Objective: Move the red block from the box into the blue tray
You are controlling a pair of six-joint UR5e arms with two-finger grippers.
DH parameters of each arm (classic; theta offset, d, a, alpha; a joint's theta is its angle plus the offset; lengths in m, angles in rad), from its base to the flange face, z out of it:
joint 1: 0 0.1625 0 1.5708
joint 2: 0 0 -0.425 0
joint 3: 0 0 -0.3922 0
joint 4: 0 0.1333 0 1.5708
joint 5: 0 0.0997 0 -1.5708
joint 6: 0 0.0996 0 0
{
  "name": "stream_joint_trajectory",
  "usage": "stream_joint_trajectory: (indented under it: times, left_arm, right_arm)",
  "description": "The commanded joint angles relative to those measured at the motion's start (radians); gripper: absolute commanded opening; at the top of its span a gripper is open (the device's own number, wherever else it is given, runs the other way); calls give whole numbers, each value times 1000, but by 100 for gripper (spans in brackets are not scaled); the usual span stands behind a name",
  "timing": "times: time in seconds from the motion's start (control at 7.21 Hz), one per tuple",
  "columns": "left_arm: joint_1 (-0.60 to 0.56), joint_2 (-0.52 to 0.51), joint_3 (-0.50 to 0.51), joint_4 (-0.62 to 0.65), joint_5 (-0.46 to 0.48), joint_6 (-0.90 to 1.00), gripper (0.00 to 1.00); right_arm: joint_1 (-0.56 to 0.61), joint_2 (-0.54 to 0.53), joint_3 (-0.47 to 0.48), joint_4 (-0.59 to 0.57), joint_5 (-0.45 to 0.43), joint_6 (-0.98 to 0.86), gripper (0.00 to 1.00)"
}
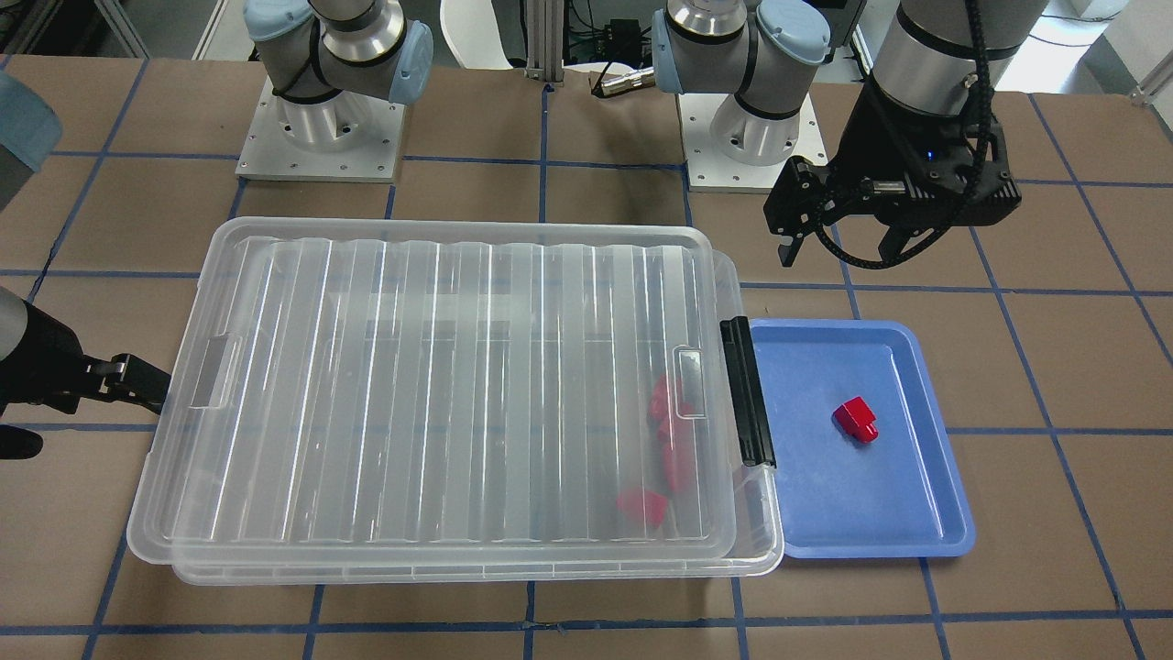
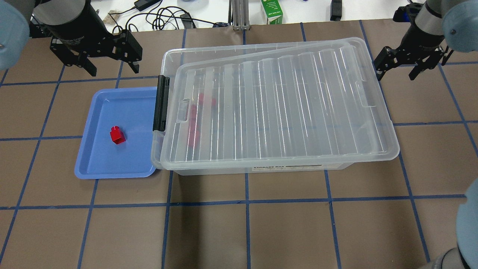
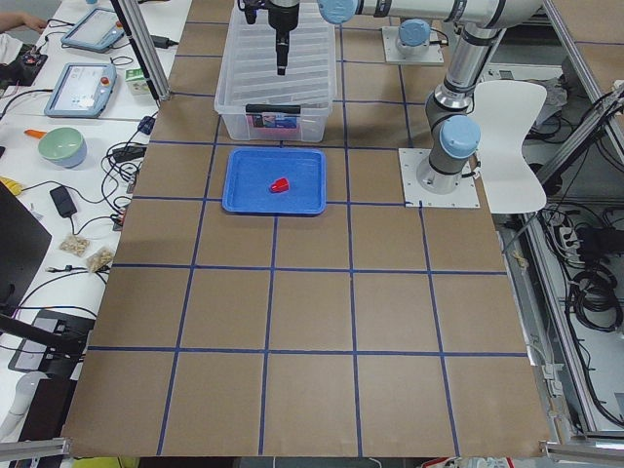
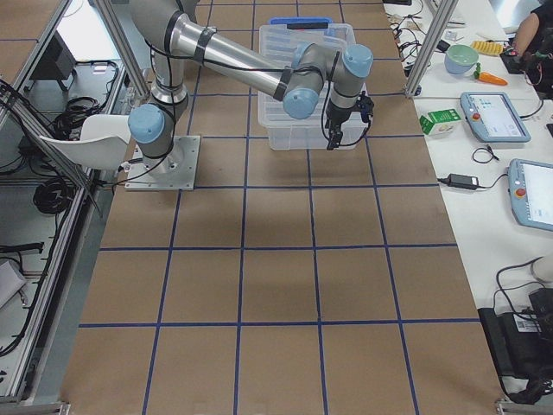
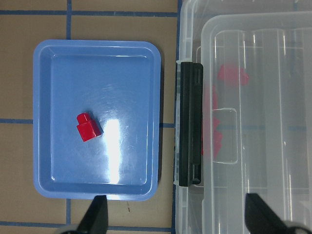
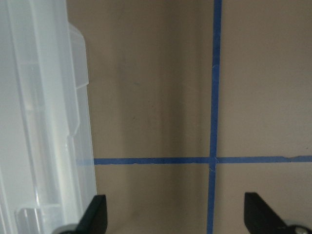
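One red block (image 1: 856,420) (image 2: 117,135) (image 5: 88,126) lies in the blue tray (image 1: 825,495) (image 2: 112,160) (image 5: 126,73). The tray sits against the latch end of the clear box (image 1: 440,385) (image 2: 280,104). The ribbed lid lies slightly askew on the box, and the black latch (image 1: 747,392) (image 2: 161,102) (image 5: 189,124) faces the tray. Several more red blocks (image 1: 669,431) (image 2: 194,119) show blurred through the lid near the latch. My left gripper (image 1: 841,246) (image 2: 112,66) is open and empty, high above the table beyond the tray. My right gripper (image 2: 396,71) is open and empty beside the box's other short end.
The two arm bases (image 1: 321,137) (image 1: 747,137) stand at the robot's side of the brown table with its blue tape grid. A green carton (image 2: 272,11) and cables lie beyond the far edge. The right wrist view shows the box's edge (image 6: 44,122) and bare table.
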Motion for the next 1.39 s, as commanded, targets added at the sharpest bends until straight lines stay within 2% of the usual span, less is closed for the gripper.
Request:
stream_joint_trajectory:
  times: [0.0, 0.28, 0.55, 0.69, 0.83, 0.97, 1.25]
  left_arm:
    - [0, 0, 0, -2, 1, 1, 100]
    - [0, 2, 0, -2, 2, 1, 100]
    - [0, 0, 0, -2, 2, 1, 100]
    - [0, 0, 0, 0, 2, 1, 100]
    - [0, 2, 0, 0, 2, 1, 100]
    - [0, 2, -2, 0, 2, 1, 100]
    - [0, 2, 0, -2, 2, 3, 100]
  right_arm:
    - [-5, -56, -53, 46, -8, -4, 100]
    - [8, -176, -79, 157, 0, 17, 100]
    - [49, -291, -61, 272, 5, 172, 100]
    - [120, -298, -55, 274, 5, 285, 100]
    - [243, -286, -53, 262, 2, 418, 100]
    - [330, -270, -55, 248, 3, 485, 100]
    - [354, -239, -52, 194, -15, 496, 100]
